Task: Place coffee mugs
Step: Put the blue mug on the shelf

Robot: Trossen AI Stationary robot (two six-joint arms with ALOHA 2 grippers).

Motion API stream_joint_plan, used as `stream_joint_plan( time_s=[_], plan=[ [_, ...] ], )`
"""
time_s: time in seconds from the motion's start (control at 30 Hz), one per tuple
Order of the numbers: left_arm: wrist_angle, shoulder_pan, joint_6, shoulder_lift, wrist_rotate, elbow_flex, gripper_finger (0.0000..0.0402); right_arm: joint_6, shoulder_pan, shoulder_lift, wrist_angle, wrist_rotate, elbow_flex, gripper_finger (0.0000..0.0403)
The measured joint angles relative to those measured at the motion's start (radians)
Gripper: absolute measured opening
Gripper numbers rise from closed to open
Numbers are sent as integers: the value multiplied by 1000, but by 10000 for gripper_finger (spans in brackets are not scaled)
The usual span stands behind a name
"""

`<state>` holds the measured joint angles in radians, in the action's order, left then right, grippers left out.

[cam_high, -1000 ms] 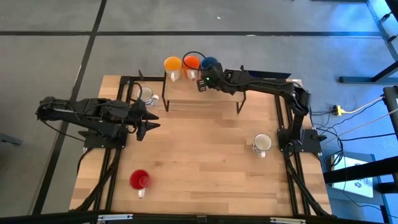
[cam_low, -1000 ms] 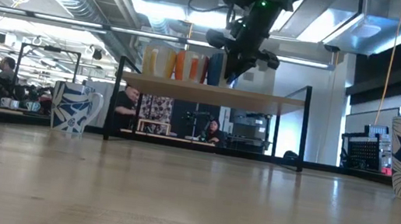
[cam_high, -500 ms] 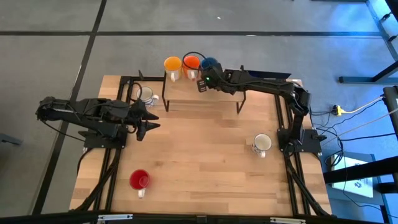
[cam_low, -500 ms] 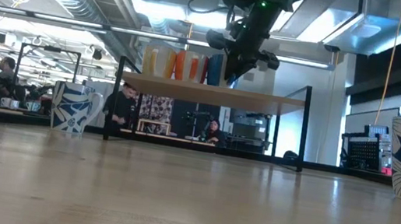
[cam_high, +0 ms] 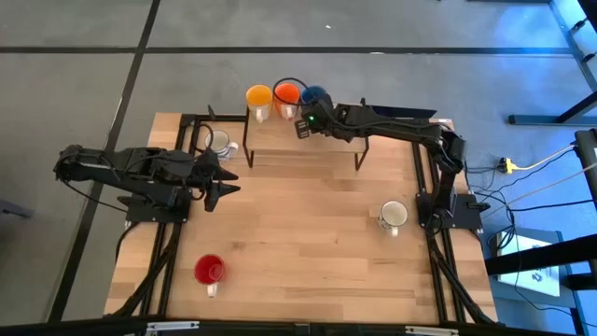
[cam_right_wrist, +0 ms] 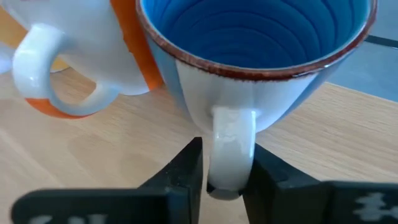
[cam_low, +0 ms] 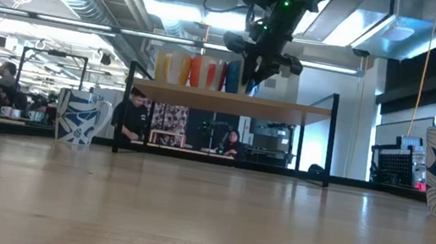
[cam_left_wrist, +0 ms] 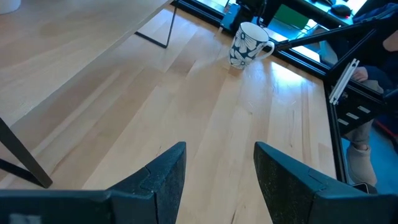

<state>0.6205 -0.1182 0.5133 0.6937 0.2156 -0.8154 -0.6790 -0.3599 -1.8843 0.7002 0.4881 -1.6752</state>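
Little has moved since the earlier frames: in the low view the right gripper (cam_low: 253, 69) has shifted only slightly beside the mugs on the shelf (cam_low: 229, 101), and a person (cam_low: 126, 118) in the room behind has stepped a little.

Much is cut off or hidden. In the right wrist view the dark blue mug (cam_right_wrist: 261, 62) is cropped at its far rim, and its white handle (cam_right_wrist: 231, 146) is seen between the opening jaws; the orange mug (cam_right_wrist: 81, 62) touches it, partly out of frame. From the high view this cannot be made out, since the right gripper (cam_high: 306, 122) covers the handle at the shelf (cam_high: 298, 145), at about 12 o'clock on the surface (cam_high: 298, 243).

The yellow mug (cam_high: 258, 97), orange mug (cam_high: 287, 94) and dark blue mug (cam_high: 316, 95) are seen in a row along the shelf's far edge.

The left gripper (cam_high: 227, 181) hangs at 9 o'clock, jaws set wide in the left wrist view, which shows the flower pattern of one white mug (cam_left_wrist: 247, 44), standing at 3 o'clock. Another white mug (cam_high: 219, 143), probably also blue-patterned, stands at 10 o'clock beside the shelf. The red mug (cam_high: 209, 271) stands at 7 o'clock.
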Motion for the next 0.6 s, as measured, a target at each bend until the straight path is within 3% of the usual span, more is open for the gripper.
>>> stream_joint_plan(
  time_s=[0.4, 0.6],
  plan=[
    [0, 0, 0, 0, 0, 0, 183, 13, 0, 0, 1, -2, -4, 184],
    [0, 0, 0, 0, 0, 0, 183, 64, 15, 0, 77, 16, -117, 210]
  ],
)
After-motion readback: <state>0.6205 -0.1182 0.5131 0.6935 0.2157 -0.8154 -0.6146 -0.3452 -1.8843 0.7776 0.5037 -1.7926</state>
